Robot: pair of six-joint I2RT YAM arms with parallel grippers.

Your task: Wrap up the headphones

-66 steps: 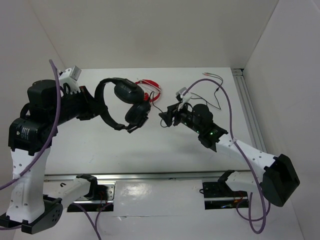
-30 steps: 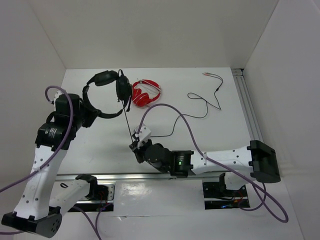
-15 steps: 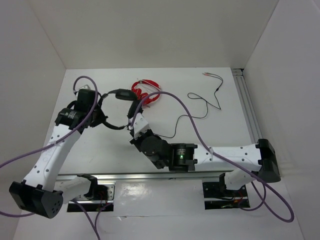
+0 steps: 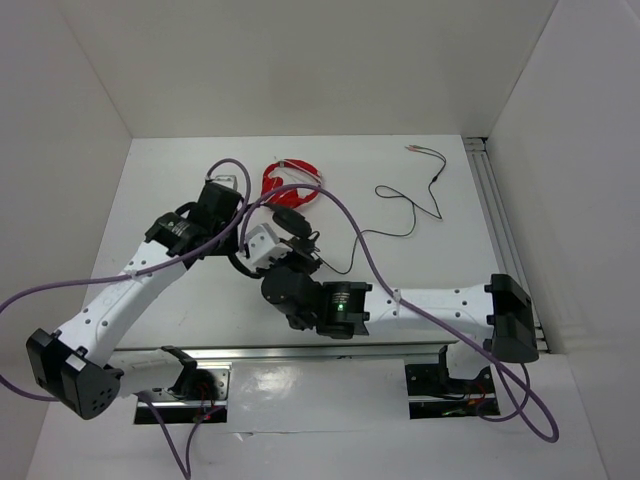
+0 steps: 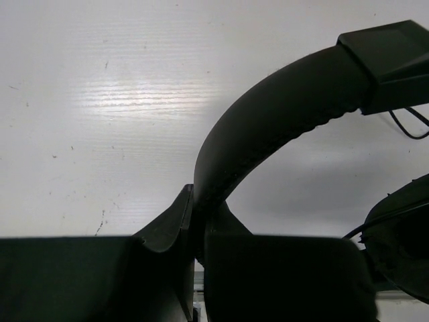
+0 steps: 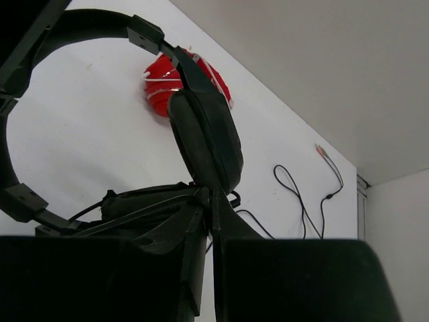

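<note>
Red headphones (image 4: pixel 292 183) lie on the white table (image 4: pixel 420 280) near its far edge, pale lines across the red. Well to their right a metal rail (image 4: pixel 497 215) runs along the table's side. Behind them are plain white walls (image 4: pixel 300 60).

Headphones (image 5: pixel 268 114) partly out of frame

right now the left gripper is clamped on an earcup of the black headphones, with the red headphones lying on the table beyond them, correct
Not quite. The left gripper is clamped on the headband of the black headphones, not on an earcup. The left wrist view shows the padded band running down between its fingers. The red headphones do lie on the table beyond them.
</note>
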